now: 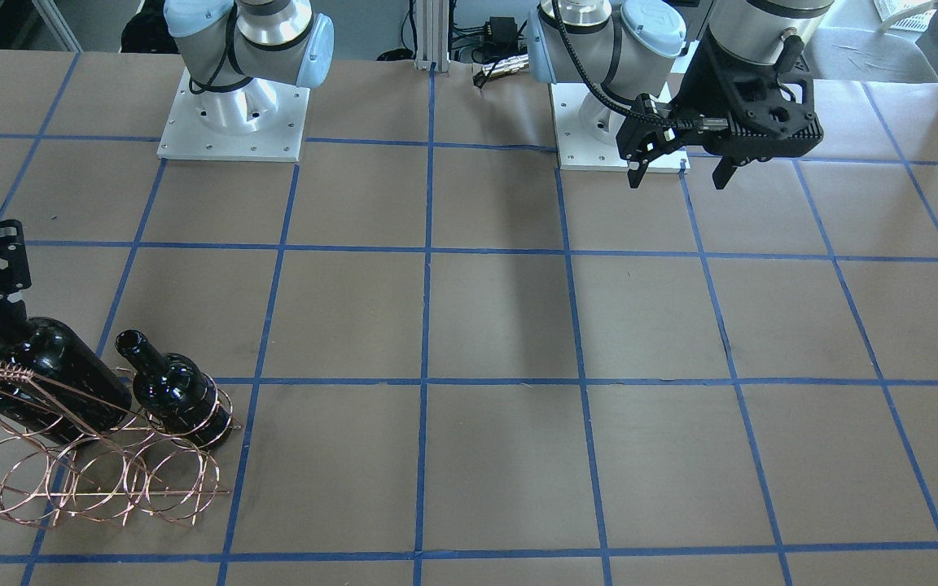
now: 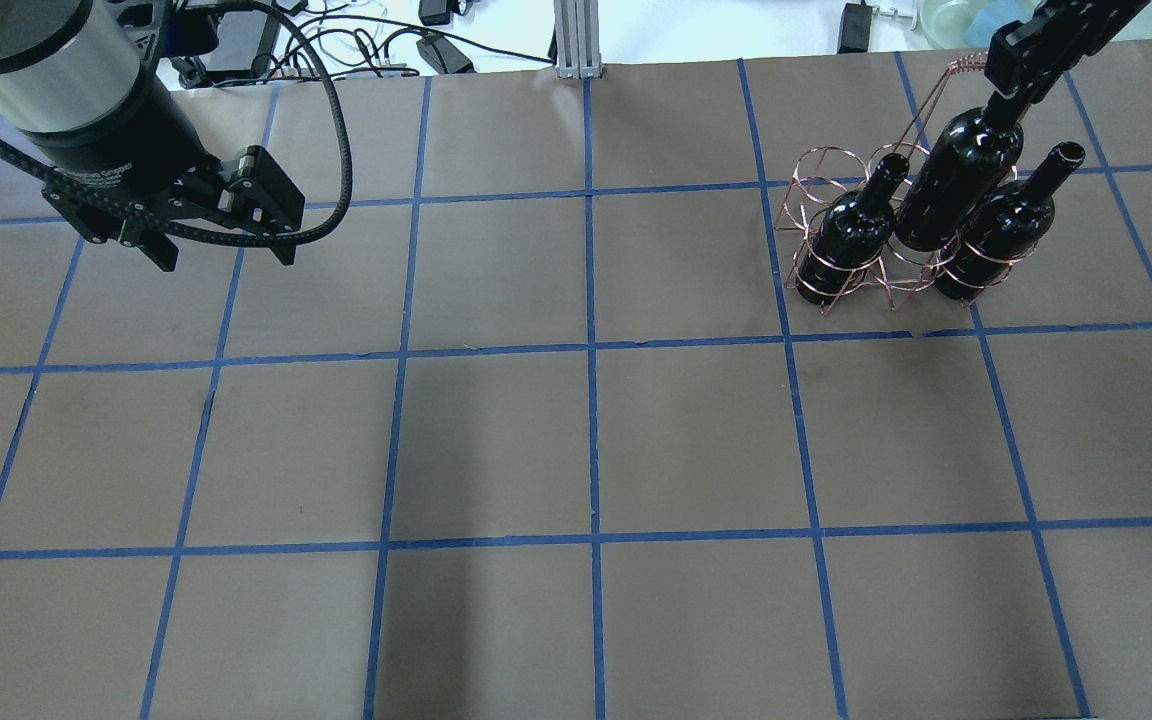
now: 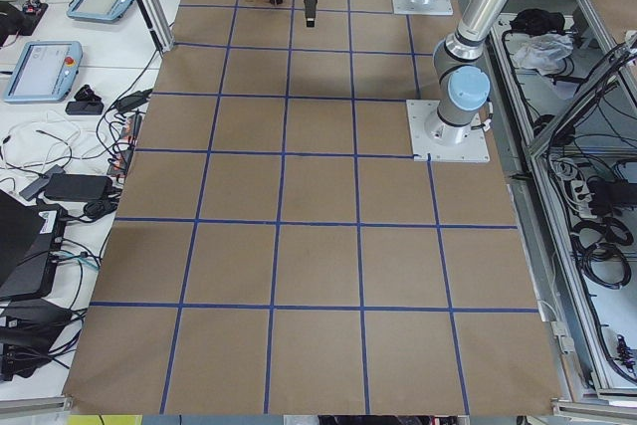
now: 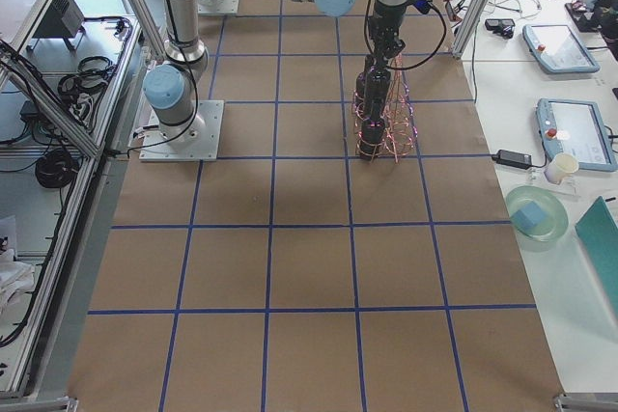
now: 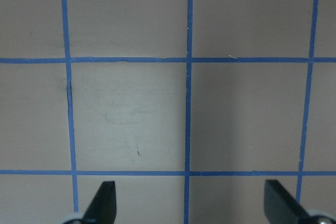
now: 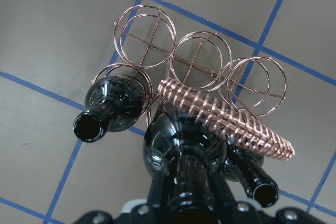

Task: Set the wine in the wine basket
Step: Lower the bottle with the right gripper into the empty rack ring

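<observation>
We see right end effector (image 2: 1004,88) clamped on neck of wine (image 2: 956,180), upright, low in wine basket (image 2: 816,195) between seated bottles (image 2: 851,235). Left end effector (image 2: 226,255) spread, hovers over desk (image 2: 586,440), well apart. Our worry: glass shoulder snags handle (image 6: 226,119) or hoop; light wire basket drags or tips, neighbours knock.

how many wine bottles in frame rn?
3. The left bottle and right bottle sit in end hoops of the wine basket in the overhead view. The middle bottle is between them, its neck held by the right gripper. None appear hidden.
</observation>
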`<state>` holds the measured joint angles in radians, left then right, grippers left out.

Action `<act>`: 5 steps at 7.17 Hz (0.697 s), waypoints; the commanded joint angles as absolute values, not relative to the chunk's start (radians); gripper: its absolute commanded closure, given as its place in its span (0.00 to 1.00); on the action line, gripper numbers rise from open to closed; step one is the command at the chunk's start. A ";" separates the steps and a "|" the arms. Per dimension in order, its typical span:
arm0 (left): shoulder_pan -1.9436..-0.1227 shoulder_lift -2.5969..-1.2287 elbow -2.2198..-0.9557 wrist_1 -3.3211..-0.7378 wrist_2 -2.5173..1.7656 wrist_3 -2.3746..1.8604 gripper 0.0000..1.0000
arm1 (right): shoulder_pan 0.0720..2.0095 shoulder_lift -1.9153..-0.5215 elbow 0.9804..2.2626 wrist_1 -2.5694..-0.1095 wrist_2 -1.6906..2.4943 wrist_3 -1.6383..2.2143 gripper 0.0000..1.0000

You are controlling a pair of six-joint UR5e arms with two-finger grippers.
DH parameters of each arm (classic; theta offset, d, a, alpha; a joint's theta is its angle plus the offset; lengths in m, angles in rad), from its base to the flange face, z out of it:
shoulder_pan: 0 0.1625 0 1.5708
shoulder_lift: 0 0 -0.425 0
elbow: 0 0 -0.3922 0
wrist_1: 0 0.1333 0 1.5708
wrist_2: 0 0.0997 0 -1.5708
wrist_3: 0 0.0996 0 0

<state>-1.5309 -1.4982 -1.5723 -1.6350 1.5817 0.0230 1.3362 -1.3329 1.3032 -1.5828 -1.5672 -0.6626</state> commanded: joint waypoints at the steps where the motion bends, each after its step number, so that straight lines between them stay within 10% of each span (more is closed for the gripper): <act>1: -1.531 -1.499 -1.572 -1.635 1.583 0.021 0.00 | 1.336 -1.319 1.315 -1.585 -1.571 -0.661 1.00; 5: -1.531 -1.499 -1.572 -1.635 1.583 0.021 0.00 | 1.336 -1.302 1.351 -1.623 -1.578 -0.653 0.93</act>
